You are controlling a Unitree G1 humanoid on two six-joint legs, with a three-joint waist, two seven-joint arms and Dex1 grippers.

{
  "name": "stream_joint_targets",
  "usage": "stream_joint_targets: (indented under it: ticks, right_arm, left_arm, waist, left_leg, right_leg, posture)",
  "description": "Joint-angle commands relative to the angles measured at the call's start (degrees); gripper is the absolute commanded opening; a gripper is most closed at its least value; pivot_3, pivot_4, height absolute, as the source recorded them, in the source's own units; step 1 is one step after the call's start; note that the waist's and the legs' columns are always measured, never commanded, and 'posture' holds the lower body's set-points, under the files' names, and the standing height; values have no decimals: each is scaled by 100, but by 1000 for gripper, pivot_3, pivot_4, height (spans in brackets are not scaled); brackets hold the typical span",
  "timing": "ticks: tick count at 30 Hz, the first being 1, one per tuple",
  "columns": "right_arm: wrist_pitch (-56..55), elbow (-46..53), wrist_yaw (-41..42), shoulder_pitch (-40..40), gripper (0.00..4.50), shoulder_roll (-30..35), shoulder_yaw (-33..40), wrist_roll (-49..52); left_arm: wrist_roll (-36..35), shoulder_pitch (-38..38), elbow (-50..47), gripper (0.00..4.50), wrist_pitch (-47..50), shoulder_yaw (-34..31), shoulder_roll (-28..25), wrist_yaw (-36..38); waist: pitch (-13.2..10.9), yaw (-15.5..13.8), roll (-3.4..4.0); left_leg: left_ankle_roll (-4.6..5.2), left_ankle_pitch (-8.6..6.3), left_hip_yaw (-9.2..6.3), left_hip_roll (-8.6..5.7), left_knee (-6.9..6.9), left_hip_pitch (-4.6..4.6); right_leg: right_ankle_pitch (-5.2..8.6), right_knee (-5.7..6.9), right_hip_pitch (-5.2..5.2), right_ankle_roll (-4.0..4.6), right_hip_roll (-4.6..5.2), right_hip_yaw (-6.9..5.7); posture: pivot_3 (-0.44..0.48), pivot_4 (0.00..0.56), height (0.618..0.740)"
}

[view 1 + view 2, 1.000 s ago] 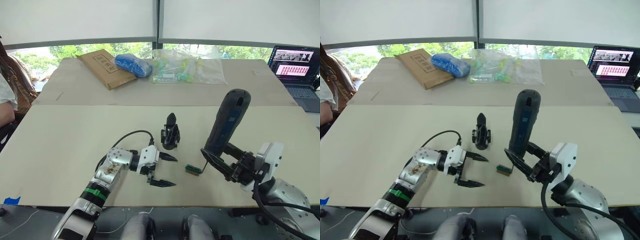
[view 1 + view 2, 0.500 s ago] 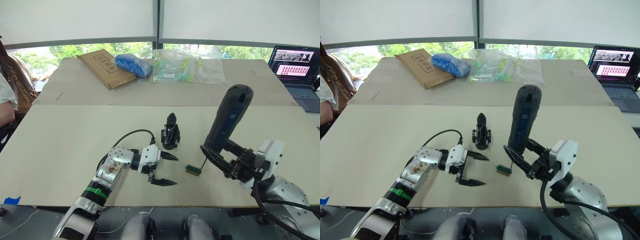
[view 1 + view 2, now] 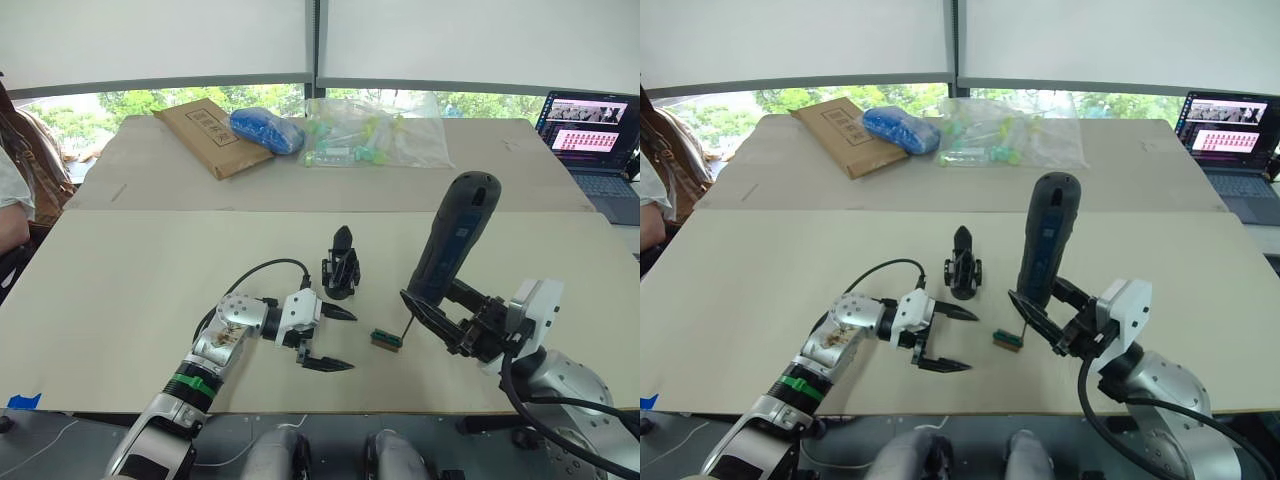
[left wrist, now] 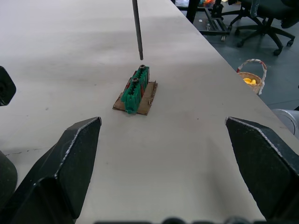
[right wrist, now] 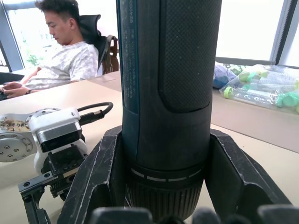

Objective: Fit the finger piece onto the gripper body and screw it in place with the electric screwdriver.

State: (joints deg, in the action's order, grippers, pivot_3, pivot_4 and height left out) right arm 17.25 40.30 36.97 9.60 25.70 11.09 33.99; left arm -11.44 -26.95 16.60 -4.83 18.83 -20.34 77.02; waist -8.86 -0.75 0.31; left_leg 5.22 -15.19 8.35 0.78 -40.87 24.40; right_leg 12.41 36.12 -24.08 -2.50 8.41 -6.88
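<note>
The gripper body (image 3: 341,270), small and black with one upright pointed finger, stands mid-table. The dark electric screwdriver (image 3: 455,240) is upright, leaning right, with my right gripper (image 3: 432,303) shut around its lower end (image 5: 163,140). Its thin bit (image 4: 137,28) points down at a screw on the small green block (image 4: 135,88), which lies on a cardboard scrap (image 3: 386,340). My left gripper (image 3: 350,341) rests on the table left of the block, open with nothing between its fingers (image 4: 70,154). The finger piece is out of view.
On the far table lie a flat cardboard box (image 3: 207,135), a blue bag (image 3: 267,129) and a clear bag of tubes (image 3: 372,135). A laptop (image 3: 590,135) is at the far right. One person sits at the left edge (image 3: 15,190).
The screwdriver's top swayed slightly to the right and came back. The left gripper has stayed in place, still open.
</note>
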Motion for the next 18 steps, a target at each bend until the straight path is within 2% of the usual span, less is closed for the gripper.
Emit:
stream_joint_targets:
  ticks: [1, 18]
  right_arm:
    - [-233, 218, -4, -103, 1930, 14, 21, 58]
    - [-276, 175, 24, -72, 1930, 51, 43, 68]
  left_arm:
    - [-37, -93, -128, 4500, 19, -17, 37, -25]
    - [-33, -100, -170, 4500, 52, -13, 52, -44]
  waist:
    - [0, 0, 0]
    - [0, 1, 0]
  left_leg:
    - [0, 0, 0, 0, 0, 0]
    - [0, 0, 0, 0, 0, 0]
  right_leg:
    - [0, 0, 0, 0, 0, 0]
    - [0, 0, 0, 0, 0, 0]
  posture:
    - [0, 150, 732]
    - [0, 150, 732]
